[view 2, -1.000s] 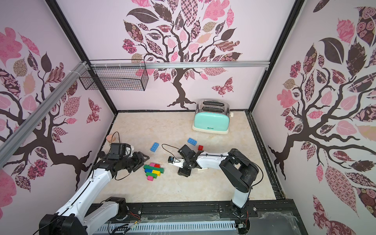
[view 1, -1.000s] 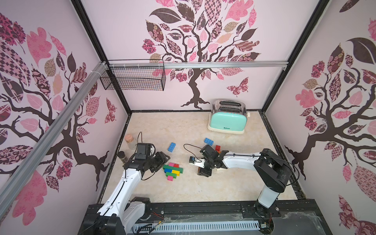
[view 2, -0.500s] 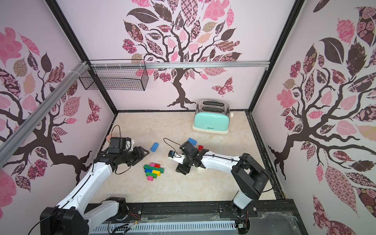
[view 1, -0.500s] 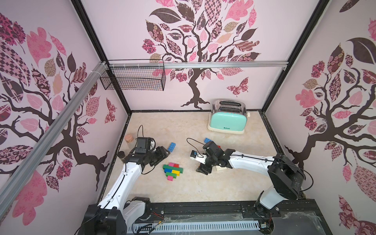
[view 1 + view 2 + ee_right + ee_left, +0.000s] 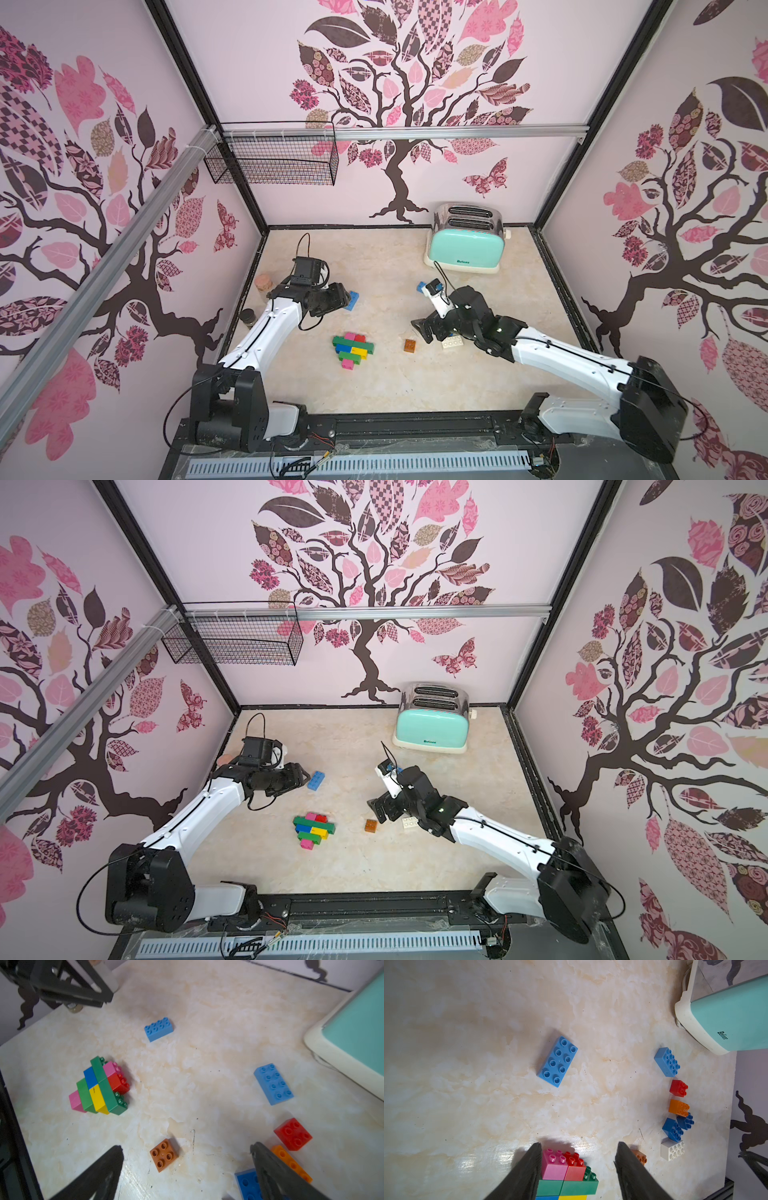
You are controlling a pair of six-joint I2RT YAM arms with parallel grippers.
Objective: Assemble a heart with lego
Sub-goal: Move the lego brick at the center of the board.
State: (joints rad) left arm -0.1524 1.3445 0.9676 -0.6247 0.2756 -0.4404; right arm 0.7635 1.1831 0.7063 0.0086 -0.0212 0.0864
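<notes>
Two robot arms reach in from the near edge of a marbled counter (image 5: 395,386). Nearest the front, a little left of middle, lies the part-built heart (image 5: 353,351). It is made of pink, green, blue, yellow and red bricks locked together, and it lies flat with neither arm touching it. Just to its right sits a small brown brick (image 5: 409,345), studs up, with a white brick (image 5: 452,342) further right. The right tool (image 5: 187,1149) hangs just beside the brown brick, its jaws spread wide and holding nothing. Close around this tool lie a red brick (image 5: 293,1133), an orange brick (image 5: 291,1162) and a dark blue brick (image 5: 247,1184). A light blue brick (image 5: 273,1083) lies slightly farther back. Farther back on the left, the left tool (image 5: 579,1145) has its jaws apart and empty, next to another long blue brick (image 5: 352,300). A mint-green toaster (image 5: 465,249) stands against the back wall.
</notes>
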